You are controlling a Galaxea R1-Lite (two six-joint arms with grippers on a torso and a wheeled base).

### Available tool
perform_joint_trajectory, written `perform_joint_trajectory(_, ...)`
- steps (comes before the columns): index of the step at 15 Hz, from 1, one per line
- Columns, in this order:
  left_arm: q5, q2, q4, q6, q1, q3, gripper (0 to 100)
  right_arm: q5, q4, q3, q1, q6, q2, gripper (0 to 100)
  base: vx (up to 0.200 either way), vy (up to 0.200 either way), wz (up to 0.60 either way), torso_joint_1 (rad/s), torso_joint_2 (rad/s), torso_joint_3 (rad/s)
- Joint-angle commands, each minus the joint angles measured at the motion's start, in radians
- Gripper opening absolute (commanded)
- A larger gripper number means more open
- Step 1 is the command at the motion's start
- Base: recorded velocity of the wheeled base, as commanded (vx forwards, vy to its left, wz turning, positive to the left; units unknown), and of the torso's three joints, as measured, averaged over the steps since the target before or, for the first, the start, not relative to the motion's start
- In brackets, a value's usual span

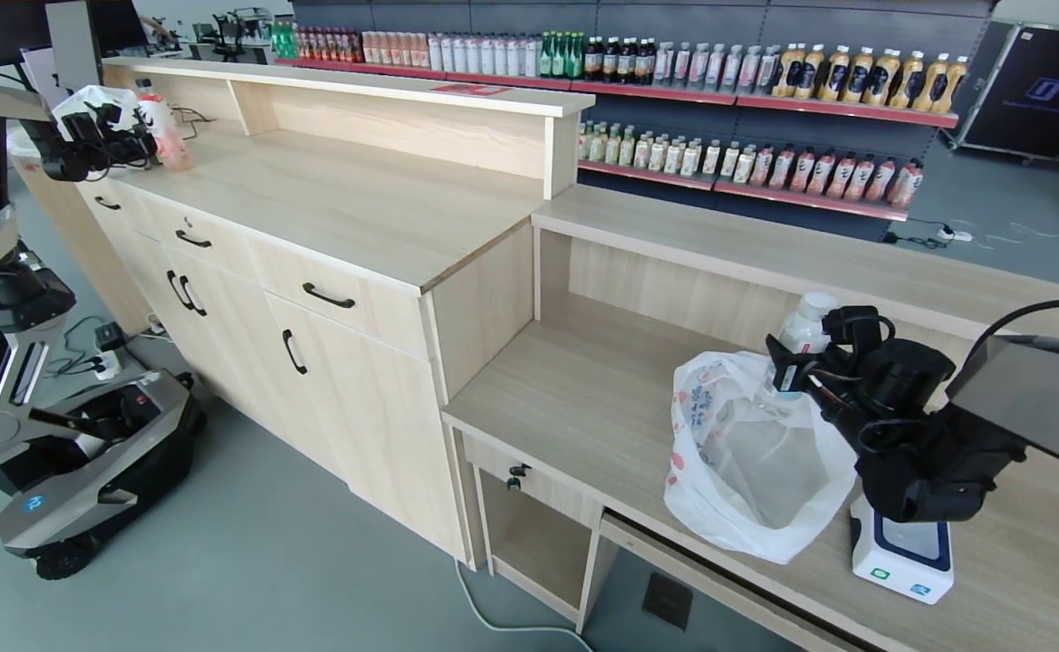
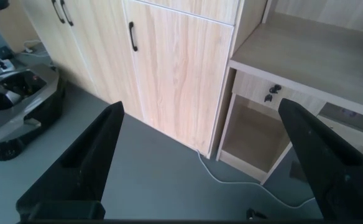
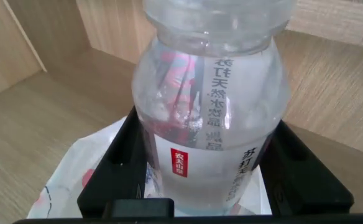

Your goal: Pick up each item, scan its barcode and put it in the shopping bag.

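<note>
Right end effector (image 1: 801, 367) is closed on a clear water bottle (image 1: 808, 328), gripping it around the body, white cap up, roughly upright. In the right wrist view the fingers (image 3: 122, 165) sit on either side of the bottle (image 3: 212, 93), tight against it, label facing the camera.

The bottle is held above the lower surface (image 1: 583, 389), at the rear edge of the white shopping bag (image 1: 746, 462). Its lower end is at the bag's open mouth; can't tell if it touches the plastic. The bag (image 3: 76, 174) lies slumped on the surface under the bottle, mouth open, nothing visible through its sides.

A white-and-blue scanner (image 1: 900, 561) stands on the same surface just beside the bag, near the front edge and under the right arm.

Left end effector (image 2: 200, 107) is open with its fingers spread wide, holding nothing. It hangs over the grey floor in front of the cabinet doors (image 2: 181, 68), well apart from bag and bottle.

Shelves of drinks (image 1: 765, 81) line the back wall.
</note>
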Motion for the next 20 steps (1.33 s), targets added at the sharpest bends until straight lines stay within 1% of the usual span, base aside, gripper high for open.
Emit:
perform_joint_trajectory(1,0.001,0.0,0.0,0.0,0.001,0.0,100,0.004,-0.007,-0.043,0.023,0.0,0.1,0,0.0,0.0,0.0,0.0,0.0,0.0)
perform_joint_trajectory(4,0.001,0.0,0.0,0.0,0.001,0.0,100,0.004,-0.007,-0.094,0.04,-0.001,0.149,0,0.0,0.0,0.0,0.0,0.0,0.0)
perform_joint_trajectory(7,0.001,0.0,0.0,0.0,0.001,0.0,100,0.054,-0.011,-0.172,0.043,-0.008,0.213,0,0.0,0.0,0.0,0.0,0.0,0.0)
perform_joint_trajectory(10,0.001,0.0,0.0,0.0,0.001,0.0,100,0.054,-0.013,-0.186,0.043,-0.001,0.253,0,0.0,0.0,0.0,0.0,0.0,0.0)
perform_joint_trajectory(15,0.001,0.0,0.0,0.0,0.001,0.0,100,0.057,0.009,-0.333,0.034,0.0,0.338,0,0.0,0.0,0.0,0.0,0.0,0.0)
perform_joint_trajectory(20,0.001,0.0,0.0,0.0,0.001,0.0,100,0.056,0.018,-0.338,0.023,-0.006,0.375,0,0.0,0.0,0.0,0.0,0.0,0.0)
